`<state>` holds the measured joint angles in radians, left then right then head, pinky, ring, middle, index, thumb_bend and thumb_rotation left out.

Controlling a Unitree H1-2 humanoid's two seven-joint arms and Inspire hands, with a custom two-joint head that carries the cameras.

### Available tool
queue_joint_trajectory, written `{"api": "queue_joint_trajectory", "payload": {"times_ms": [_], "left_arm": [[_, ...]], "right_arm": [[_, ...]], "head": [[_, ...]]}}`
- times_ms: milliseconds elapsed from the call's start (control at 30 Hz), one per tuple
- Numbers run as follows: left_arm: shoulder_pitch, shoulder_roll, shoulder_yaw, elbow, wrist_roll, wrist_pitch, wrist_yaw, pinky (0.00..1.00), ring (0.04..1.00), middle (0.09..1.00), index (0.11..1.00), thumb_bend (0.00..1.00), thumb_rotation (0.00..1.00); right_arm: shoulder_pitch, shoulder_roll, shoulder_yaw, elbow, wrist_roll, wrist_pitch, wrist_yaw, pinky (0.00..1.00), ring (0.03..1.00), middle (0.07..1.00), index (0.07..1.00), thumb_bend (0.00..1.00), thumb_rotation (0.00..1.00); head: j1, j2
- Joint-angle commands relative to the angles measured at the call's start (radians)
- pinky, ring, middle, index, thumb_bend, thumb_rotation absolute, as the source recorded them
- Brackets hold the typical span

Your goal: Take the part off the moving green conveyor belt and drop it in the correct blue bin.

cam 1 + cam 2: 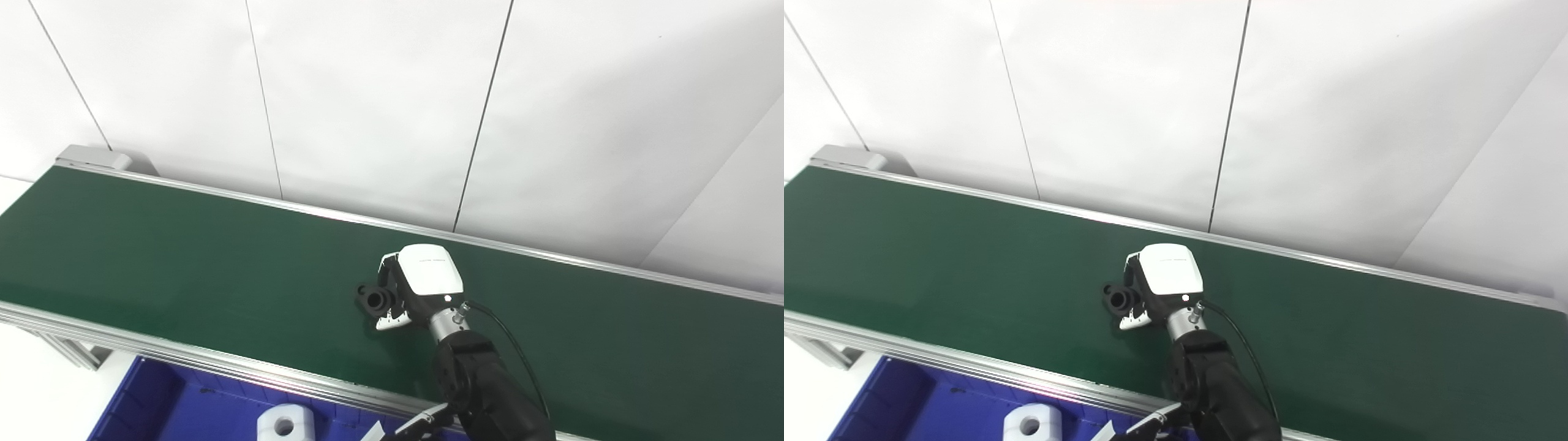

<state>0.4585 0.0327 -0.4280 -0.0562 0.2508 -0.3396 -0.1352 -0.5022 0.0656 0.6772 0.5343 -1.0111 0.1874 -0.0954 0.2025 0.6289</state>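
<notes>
A small black part (375, 299), a short tube with a flange, lies on the green conveyor belt (184, 257) near its middle. My right hand (416, 285) reaches over the belt from the bottom edge, white back up, its fingers and thumb closed around the black part, which sticks out to the left. The hand and part are low on the belt surface. The same hand (1160, 278) and part (1119, 299) show in the right eye view. My left hand is partly in view at the bottom edge.
A blue bin (153, 404) sits below the belt's near aluminium rail (184, 355) at bottom left, with a white block with a hole (285, 424) inside. A white panelled wall stands behind the belt.
</notes>
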Motion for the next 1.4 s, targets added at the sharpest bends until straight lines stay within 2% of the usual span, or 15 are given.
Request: {"api": "queue_joint_trajectory", "payload": {"times_ms": [0, 267, 367, 500, 667, 800, 967, 1000, 1067, 1167, 1233, 1267, 1300, 1333, 1367], "left_arm": [[0.012, -0.038, -0.040, -0.041, 0.009, -0.009, 0.005, 0.82, 0.919, 0.941, 0.896, 0.73, 0.63], [0.008, -0.038, -0.035, -0.038, 0.020, -0.020, 0.014, 0.81, 0.912, 0.932, 0.891, 0.73, 0.60], [0.006, -0.034, -0.033, -0.046, 0.009, -0.002, 0.007, 0.81, 0.908, 0.932, 0.894, 0.74, 0.59], [0.002, -0.026, -0.027, -0.053, -0.007, -0.002, 0.002, 0.80, 0.909, 0.938, 0.897, 0.74, 0.58], [0.008, -0.009, -0.011, -0.074, -0.059, 0.012, -0.011, 0.85, 0.933, 0.949, 0.900, 0.78, 0.58], [0.014, 0.014, 0.000, -0.097, -0.108, 0.023, -0.028, 0.91, 0.958, 0.958, 0.916, 0.77, 0.60], [0.024, 0.045, 0.017, -0.148, -0.147, 0.071, -0.051, 0.96, 0.986, 0.973, 0.936, 0.77, 0.66], [0.026, 0.056, 0.022, -0.160, -0.151, 0.076, -0.055, 0.97, 0.988, 0.975, 0.939, 0.77, 0.67], [0.027, 0.073, 0.032, -0.165, -0.163, 0.060, -0.058, 0.98, 0.991, 0.976, 0.946, 0.77, 0.70], [0.027, 0.100, 0.044, -0.172, -0.182, 0.041, -0.065, 0.99, 0.988, 0.979, 0.959, 0.75, 0.74], [0.027, 0.114, 0.054, -0.176, -0.219, 0.034, -0.074, 1.00, 0.995, 0.982, 0.964, 0.73, 0.73], [0.026, 0.120, 0.059, -0.177, -0.236, 0.029, -0.079, 1.00, 0.996, 0.983, 0.965, 0.72, 0.72], [0.026, 0.127, 0.066, -0.182, -0.254, 0.026, -0.085, 1.00, 0.998, 0.983, 0.967, 0.72, 0.71], [0.028, 0.133, 0.072, -0.189, -0.268, 0.032, -0.089, 1.00, 0.999, 0.984, 0.970, 0.71, 0.71], [0.032, 0.140, 0.081, -0.207, -0.288, 0.052, -0.092, 1.00, 1.000, 0.985, 0.973, 0.73, 0.71]], "right_arm": [[0.007, 0.000, 0.012, 0.021, -0.010, 0.039, 0.020, 0.10, 0.157, 0.249, 0.488, 0.51, 0.12], [0.044, -0.017, -0.002, -0.032, 0.018, 0.001, -0.032, 0.10, 0.160, 0.251, 0.488, 0.51, 0.12], [0.061, -0.028, -0.002, -0.077, 0.022, -0.005, -0.046, 0.10, 0.153, 0.240, 0.487, 0.51, 0.13], [0.094, -0.060, -0.016, -0.202, 0.039, -0.008, -0.018, 0.10, 0.159, 0.243, 0.489, 0.51, 0.13], [0.146, -0.123, -0.093, -0.440, 0.061, 0.039, 0.081, 0.12, 0.177, 0.270, 0.490, 0.50, 0.14], [0.179, -0.168, -0.155, -0.591, 0.043, 0.060, 0.142, 0.13, 0.183, 0.275, 0.489, 0.50, 0.14], [0.243, -0.218, -0.227, -0.740, 0.039, 0.076, 0.196, 0.11, 0.173, 0.264, 0.488, 0.50, 0.13], [0.262, -0.229, -0.239, -0.771, 0.034, 0.081, 0.211, 0.11, 0.174, 0.265, 0.488, 0.50, 0.13], [0.311, -0.247, -0.264, -0.837, 0.027, 0.088, 0.237, 0.12, 0.179, 0.268, 0.488, 0.50, 0.13], [0.372, -0.246, -0.283, -0.917, -0.002, 0.099, 0.269, 0.11, 0.169, 0.257, 0.488, 0.50, 0.13], [0.414, -0.237, -0.293, -0.968, -0.024, 0.109, 0.292, 0.11, 0.171, 0.258, 0.487, 0.50, 0.13], [0.433, -0.232, -0.299, -0.991, -0.032, 0.115, 0.303, 0.11, 0.171, 0.258, 0.488, 0.50, 0.13], [0.450, -0.225, -0.301, -1.014, -0.042, 0.121, 0.316, 0.11, 0.170, 0.258, 0.488, 0.50, 0.13], [0.468, -0.219, -0.307, -1.037, -0.047, 0.125, 0.329, 0.11, 0.169, 0.257, 0.488, 0.50, 0.13], [0.497, -0.213, -0.310, -1.068, -0.057, 0.128, 0.344, 0.11, 0.166, 0.254, 0.488, 0.50, 0.13]], "head": [[-0.001, -0.001], [-0.023, 0.009], [-0.042, 0.015], [-0.075, 0.028], [-0.166, 0.065], [-0.239, 0.091], [-0.316, 0.126], [-0.351, 0.143], [-0.382, 0.158], [-0.437, 0.179], [-0.484, 0.197], [-0.484, 0.197], [-0.522, 0.213], [-0.528, 0.215], [-0.566, 0.231]]}}
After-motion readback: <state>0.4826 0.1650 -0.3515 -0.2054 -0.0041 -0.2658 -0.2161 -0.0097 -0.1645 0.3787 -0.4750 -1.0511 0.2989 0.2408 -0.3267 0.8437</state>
